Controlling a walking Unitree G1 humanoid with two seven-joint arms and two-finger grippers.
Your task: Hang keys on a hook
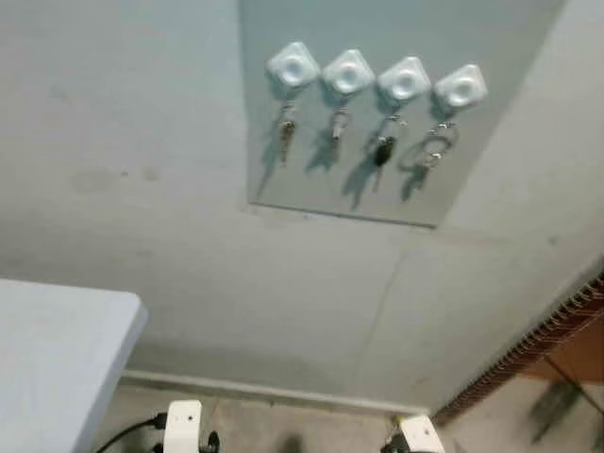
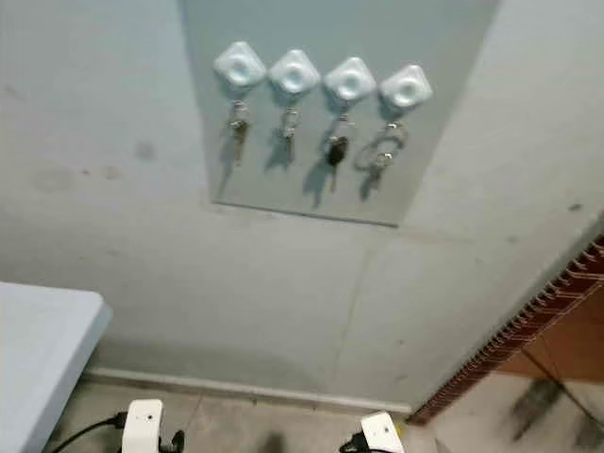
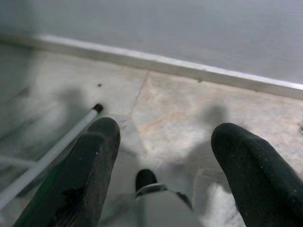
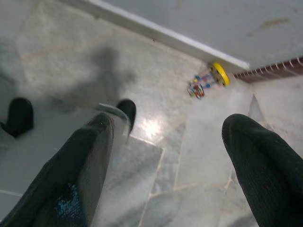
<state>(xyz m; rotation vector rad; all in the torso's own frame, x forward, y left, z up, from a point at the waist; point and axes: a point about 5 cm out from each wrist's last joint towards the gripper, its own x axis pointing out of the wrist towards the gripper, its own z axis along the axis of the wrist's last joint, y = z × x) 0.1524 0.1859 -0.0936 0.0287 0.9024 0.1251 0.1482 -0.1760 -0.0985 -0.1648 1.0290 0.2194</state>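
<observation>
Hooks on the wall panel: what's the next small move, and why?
Probably none toward the hooks: all four white hooks already carry keys. Both arms hang low, the left gripper and right gripper with jaws open over bare floor, holding nothing. I'd check for any remaining keys first.

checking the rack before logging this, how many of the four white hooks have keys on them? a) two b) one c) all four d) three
c, each of the four hooks on the board has keys hanging under it.
</observation>
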